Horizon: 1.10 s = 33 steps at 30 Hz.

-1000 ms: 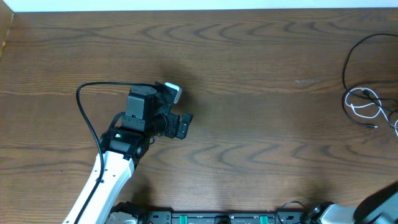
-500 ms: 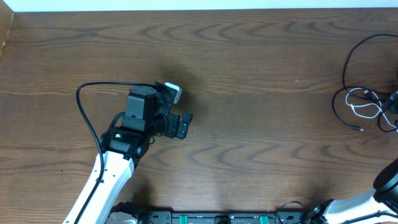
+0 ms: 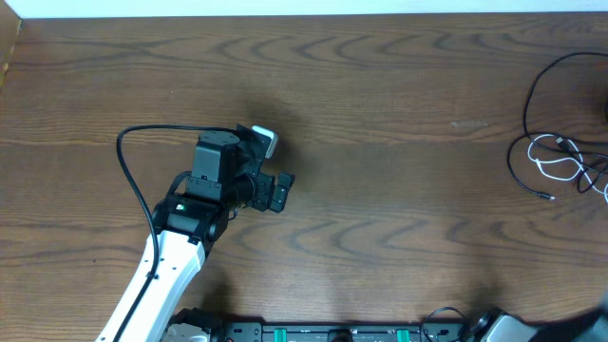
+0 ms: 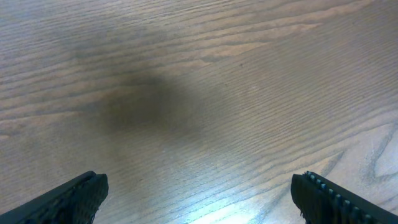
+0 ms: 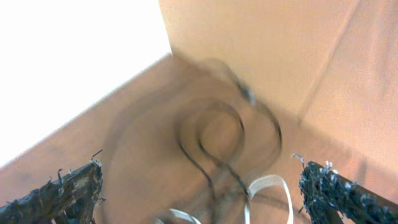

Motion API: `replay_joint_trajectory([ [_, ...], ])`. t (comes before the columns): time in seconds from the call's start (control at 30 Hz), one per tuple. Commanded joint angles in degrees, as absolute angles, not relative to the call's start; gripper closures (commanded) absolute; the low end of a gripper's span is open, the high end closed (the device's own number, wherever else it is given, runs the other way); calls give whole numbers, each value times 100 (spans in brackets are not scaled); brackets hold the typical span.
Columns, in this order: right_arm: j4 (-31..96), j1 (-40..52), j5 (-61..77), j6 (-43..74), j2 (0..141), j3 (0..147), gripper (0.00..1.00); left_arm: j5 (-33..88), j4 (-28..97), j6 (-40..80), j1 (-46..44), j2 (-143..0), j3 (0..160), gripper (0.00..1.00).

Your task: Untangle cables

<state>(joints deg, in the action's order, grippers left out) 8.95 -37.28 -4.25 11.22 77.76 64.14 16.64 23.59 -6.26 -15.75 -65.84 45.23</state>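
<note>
Dark wood-grain table [image 3: 399, 85] from overhead, pale strip along the far edge. Left gripper [image 3: 275, 167] sits left of centre, jaws spread. Black cable [image 3: 528, 100] loops at the far right edge, with the white cable [image 3: 541, 163] coiled just below and tangled with it, well apart from the left arm.

Left wrist: bare table [image 4: 205, 93] with a soft shadow; left gripper [image 4: 199, 180] fingers wide apart.

Right wrist: blurred. Right gripper [image 5: 199, 171] jaws spread. Black cable [image 5: 217, 134] loops lie ahead on the tabletop, with the white cable [image 5: 268, 185] nearer. Tan wall [image 5: 261, 43] behind.
</note>
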Motion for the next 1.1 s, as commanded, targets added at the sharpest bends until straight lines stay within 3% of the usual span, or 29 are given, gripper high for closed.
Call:
replay_joint_trajectory([
  [0.0,891,-3385,-379,1284,6963,6742,1,1737,2351,-722,-1555,-6593,4523,0],
  [0.2,1044,-2434,78,696,6233,6779,1,1358,2198,-720,-1555,-6582,4523,0],
  [0.4,1656,-1068,-2130,-709,5693,6779,1,526,2023,-725,-1555,-6202,4525,0],
  [0.6,2338,-150,-2493,-408,4759,6779,1,-172,1865,-722,-1555,-5057,4525,0],
  [0.8,3229,248,-2495,373,3953,6772,12,-1153,1920,-727,-1555,-3627,4525,0],
  [1.07,3389,373,-2504,224,2596,6772,7,-1957,1865,-1135,-1555,-1946,4525,0],
])
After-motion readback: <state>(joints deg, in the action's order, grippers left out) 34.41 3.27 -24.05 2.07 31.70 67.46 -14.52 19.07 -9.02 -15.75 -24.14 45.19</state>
